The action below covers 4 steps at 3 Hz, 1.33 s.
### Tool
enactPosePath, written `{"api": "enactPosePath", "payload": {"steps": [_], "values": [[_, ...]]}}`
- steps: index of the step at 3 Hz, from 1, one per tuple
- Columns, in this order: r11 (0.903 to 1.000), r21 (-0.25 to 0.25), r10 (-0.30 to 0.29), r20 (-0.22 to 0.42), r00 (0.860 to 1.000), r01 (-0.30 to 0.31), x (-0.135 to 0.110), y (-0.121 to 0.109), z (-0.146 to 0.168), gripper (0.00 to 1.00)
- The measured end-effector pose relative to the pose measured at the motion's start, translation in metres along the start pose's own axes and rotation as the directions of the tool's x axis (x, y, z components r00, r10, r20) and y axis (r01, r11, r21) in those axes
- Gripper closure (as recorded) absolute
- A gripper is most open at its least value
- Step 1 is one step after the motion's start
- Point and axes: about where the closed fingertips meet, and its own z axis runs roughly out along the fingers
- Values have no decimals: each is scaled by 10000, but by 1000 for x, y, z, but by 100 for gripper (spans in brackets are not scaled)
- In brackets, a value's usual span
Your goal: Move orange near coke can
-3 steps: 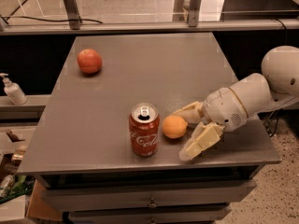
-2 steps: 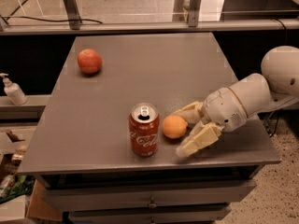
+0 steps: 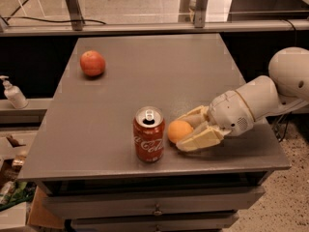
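The orange [image 3: 177,131] rests on the grey table [image 3: 145,71] near its front edge, just right of the red coke can [image 3: 148,135], with a narrow gap between them. The can stands upright, its silver top showing. My gripper [image 3: 181,132] reaches in from the right, low over the table. One cream finger [image 3: 194,115] lies behind the orange and the other [image 3: 199,141] in front of it, both against its skin. The orange's right side is hidden by the fingers.
A larger reddish-orange fruit [image 3: 92,63] lies at the table's far left. A white pump bottle [image 3: 13,94] stands on a ledge left of the table. My arm [image 3: 260,100] extends past the table's right edge. Drawers sit below the front edge.
The front finger has swung in from a wide spread to lie against the orange. The orange and the can have not moved.
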Motion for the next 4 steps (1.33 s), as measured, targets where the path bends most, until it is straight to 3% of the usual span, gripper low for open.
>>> {"api": "enactPosePath", "payload": {"steps": [1,2,4], "values": [[10000,-4,-4,-2,10000,4,0,0,0,100],[10000,-5,-4,-2,10000,4,0,0,0,100],[10000,-42,-37,-17,10000,37,-2,0,3,60]]}}
